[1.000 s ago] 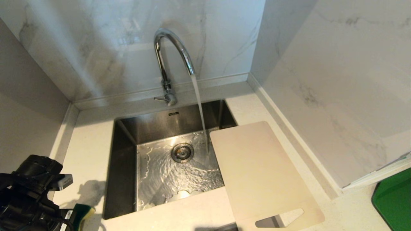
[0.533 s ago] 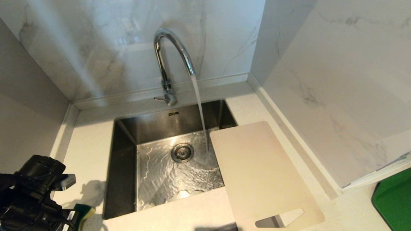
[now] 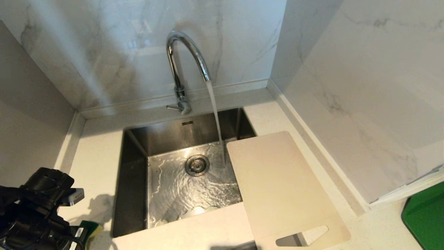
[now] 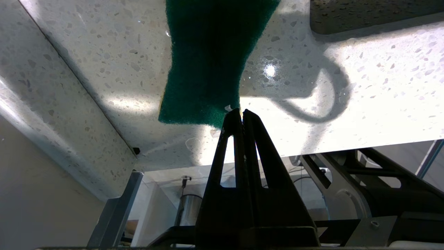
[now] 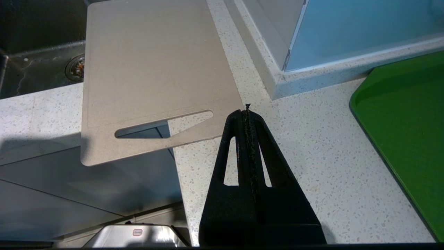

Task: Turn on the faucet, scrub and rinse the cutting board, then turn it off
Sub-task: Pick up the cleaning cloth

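Observation:
The chrome faucet (image 3: 184, 52) runs; its water stream (image 3: 215, 114) falls into the steel sink (image 3: 133, 194) just left of the cutting board. The pale beige cutting board (image 3: 281, 187) lies flat to the right of the sink, overlapping its right rim, with the handle cutout past the counter's front edge. My left arm (image 3: 38, 208) is low at the near left corner. My left gripper (image 4: 241, 111) is shut and empty, its tips at the edge of a green-and-yellow sponge (image 4: 208, 62) on the counter. My right gripper (image 5: 247, 110) is shut above the counter beside the cutting board (image 5: 152, 69).
The faucet's thin side lever (image 3: 171, 107) points left at its base. A bright green tray (image 3: 425, 215) lies on the counter at the far right. Marble walls close in the back and the right side. The sponge (image 3: 91, 230) lies near the sink's near left corner.
My left arm has edged slightly to the right near the sponge. Water keeps running; the board and the right gripper have not moved.

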You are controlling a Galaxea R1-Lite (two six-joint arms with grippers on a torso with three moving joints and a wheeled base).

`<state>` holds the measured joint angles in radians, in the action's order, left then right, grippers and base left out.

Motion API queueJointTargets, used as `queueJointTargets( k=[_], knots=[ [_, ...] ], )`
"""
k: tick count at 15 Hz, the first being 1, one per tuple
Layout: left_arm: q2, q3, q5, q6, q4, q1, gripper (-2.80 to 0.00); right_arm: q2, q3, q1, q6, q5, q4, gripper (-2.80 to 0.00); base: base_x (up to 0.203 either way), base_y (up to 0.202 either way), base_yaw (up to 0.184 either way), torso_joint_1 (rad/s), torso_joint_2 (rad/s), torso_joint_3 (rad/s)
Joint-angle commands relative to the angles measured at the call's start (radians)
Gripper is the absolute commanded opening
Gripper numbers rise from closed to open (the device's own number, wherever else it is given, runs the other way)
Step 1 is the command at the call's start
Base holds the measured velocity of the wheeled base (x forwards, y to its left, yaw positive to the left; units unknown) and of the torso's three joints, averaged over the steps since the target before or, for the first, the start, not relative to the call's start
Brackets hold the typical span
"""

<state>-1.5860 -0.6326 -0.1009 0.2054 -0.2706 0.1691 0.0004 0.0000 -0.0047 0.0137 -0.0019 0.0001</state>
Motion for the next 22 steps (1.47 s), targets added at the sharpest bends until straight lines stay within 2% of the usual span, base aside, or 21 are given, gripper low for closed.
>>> queueJointTargets(
  k=[1,6,7,15,22],
  knots=[
    [-0.009,-0.001,0.000,0.002,-0.001,0.000,-2.80,0.000,0.002,0.000,0.000,0.000,0.000,-2.80,0.000,0.000,0.000,0.000,0.00,0.000],
    [-0.022,-0.001,-0.007,-0.001,-0.001,0.000,-2.80,0.000,0.002,0.000,0.000,0.000,0.000,-2.80,0.000,0.000,0.000,0.000,0.00,0.000],
    [-0.026,-0.002,-0.007,0.000,0.013,-0.002,0.00,0.000,0.002,0.000,0.000,0.000,0.000,-2.80,0.000,0.000,0.000,0.000,0.00,0.000],
    [-0.097,0.008,-0.013,-0.017,0.133,-0.063,0.00,0.000,0.002,0.000,0.000,0.000,0.000,-2.80,0.000,0.000,0.000,0.000,0.00,0.000],
    [-0.101,0.013,-0.011,-0.029,0.137,-0.082,0.00,0.000,0.002,0.000,0.002,0.000,0.000,-2.80,0.000,0.000,0.000,0.000,0.00,0.000]
  ],
)
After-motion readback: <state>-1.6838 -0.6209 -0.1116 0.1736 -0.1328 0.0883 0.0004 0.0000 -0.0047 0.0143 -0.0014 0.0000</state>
